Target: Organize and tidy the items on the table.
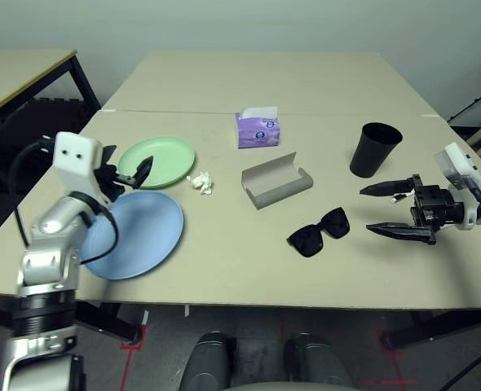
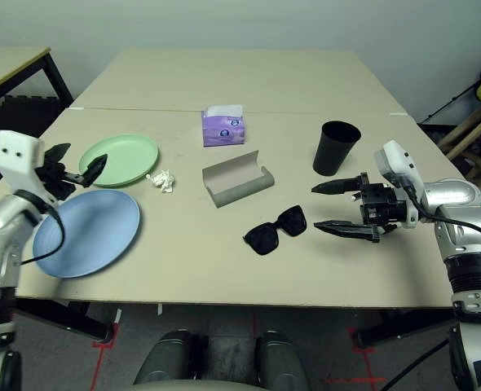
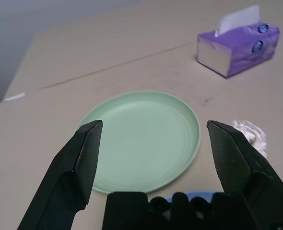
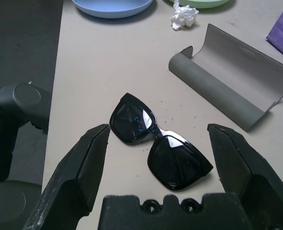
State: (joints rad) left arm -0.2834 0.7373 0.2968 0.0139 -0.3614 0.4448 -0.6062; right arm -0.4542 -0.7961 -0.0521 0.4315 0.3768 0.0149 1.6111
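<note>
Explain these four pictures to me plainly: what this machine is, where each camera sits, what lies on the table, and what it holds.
This is a humanoid robot with two arms, each ending in a two-fingered black gripper. Two pictures come from its head, looking down; two come from cameras on its wrists.

On the pale beige table lie a pale green plate, a light blue plate, a crumpled white paper wad, a purple tissue box, an open grey glasses case, black sunglasses and a black cup.

The left gripper hovers open by the green plate; the right gripper is open, facing the sunglasses. Neither holds anything.

black sunglasses (image 4: 158, 143) unobstructed, grey glasses case (image 4: 237, 88) beyond
</note>
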